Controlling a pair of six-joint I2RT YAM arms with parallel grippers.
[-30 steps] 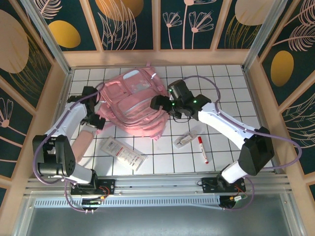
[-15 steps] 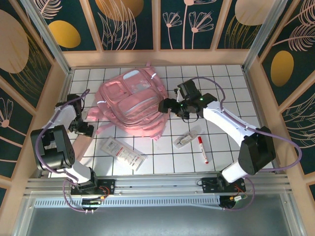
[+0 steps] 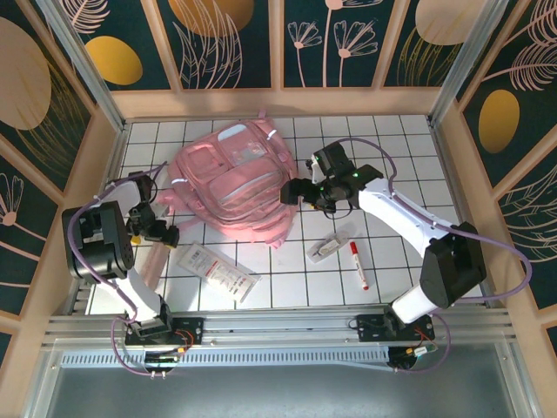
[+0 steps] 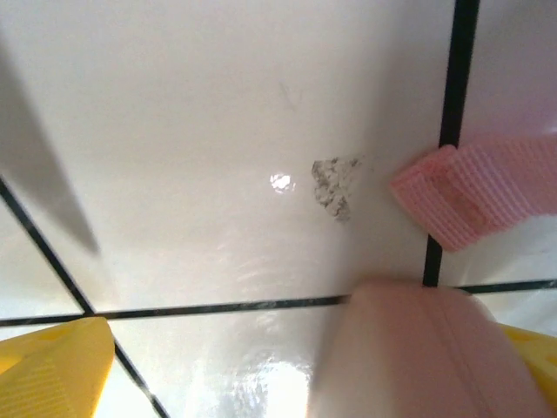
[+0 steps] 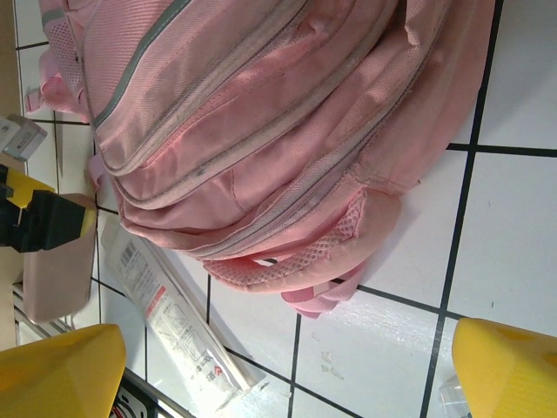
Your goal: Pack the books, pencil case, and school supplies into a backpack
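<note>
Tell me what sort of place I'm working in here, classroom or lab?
Probably a purpose-built robot test cell rather than a real classroom: a white gridded tabletop, painted leaf-pattern wall panels boxing it in, and a metal mounting rail along the near edge.

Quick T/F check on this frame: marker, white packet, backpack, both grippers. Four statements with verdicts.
1. The marker is inside the backpack. False: it lies on the table, to the right of the backpack.
2. The right gripper is open. True.
3. The left gripper is shut on a strap. False: it is open.
4. The white packet lies on the table, nearer the arm bases than the backpack. True.
</note>
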